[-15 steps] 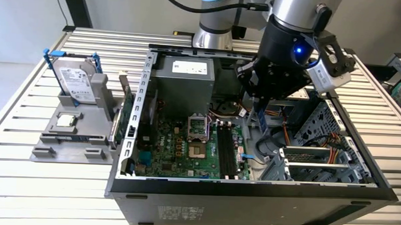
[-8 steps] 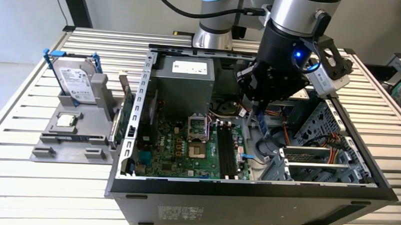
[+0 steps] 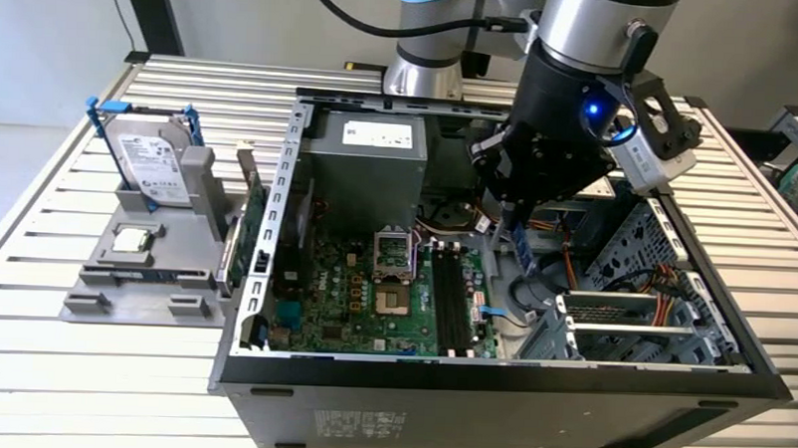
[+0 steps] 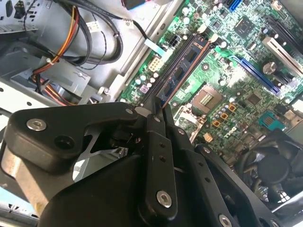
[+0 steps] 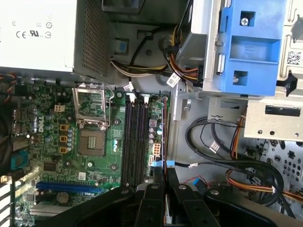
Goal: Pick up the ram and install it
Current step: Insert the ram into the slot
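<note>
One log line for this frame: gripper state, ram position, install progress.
gripper: shut on ram | ram: hanging inside open case, over motherboard | memory slots: empty

No print can be made out: a white label on the power supply point(image 3: 377, 134), twelve o'clock of the motherboard point(image 3: 370, 293); another on the hard drive point(image 3: 153, 166), ten o'clock.

ram point(image 4: 182, 71): near end buried between the gripper point(image 4: 157, 113) fingers in the second wrist view, contact line hidden. in the first wrist view ram point(image 5: 164, 137) sits edge-on, a thin strip, chips not readable. exterior view: gripper body covers the ram's upper part; arm point(image 3: 585, 41) cut off at top edge.
</note>
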